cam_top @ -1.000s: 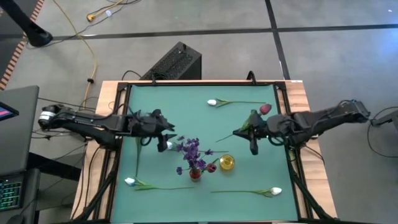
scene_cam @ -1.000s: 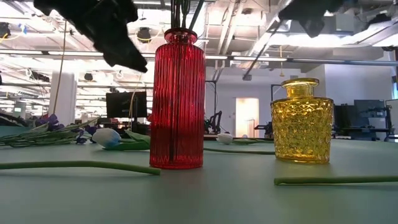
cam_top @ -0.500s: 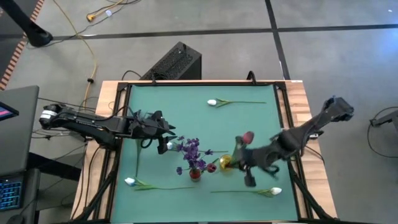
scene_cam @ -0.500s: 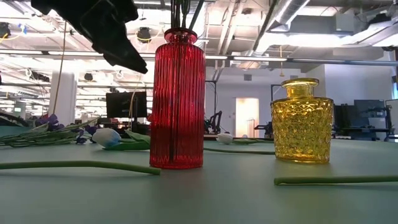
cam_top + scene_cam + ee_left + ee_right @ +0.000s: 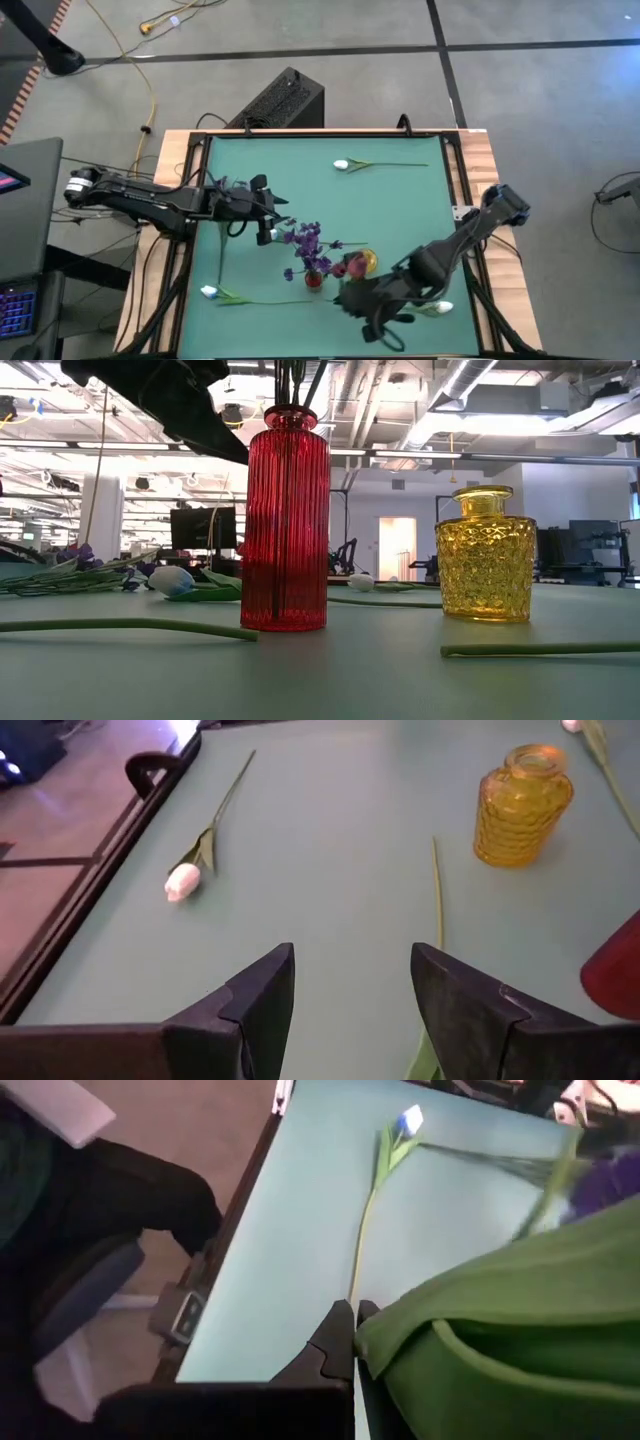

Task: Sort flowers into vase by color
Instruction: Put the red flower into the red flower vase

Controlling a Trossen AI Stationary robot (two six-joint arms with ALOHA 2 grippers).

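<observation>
the table [image 5: 390, 200] has a plain teal-green top with a light wood rim. the ribbed vase [image 5: 285, 520] is deep red with vertical lines; the other vase [image 5: 486, 555] is amber yellow with a diamond pattern. purple blooms [image 5: 306, 240] top the red vase. 4 white buds, such as one [image 5: 182, 881], sit on thin green stems [image 5: 125, 626]. both arms are dark, nearly black.

Grey tiled floor [image 5: 520, 90], bright office.
</observation>
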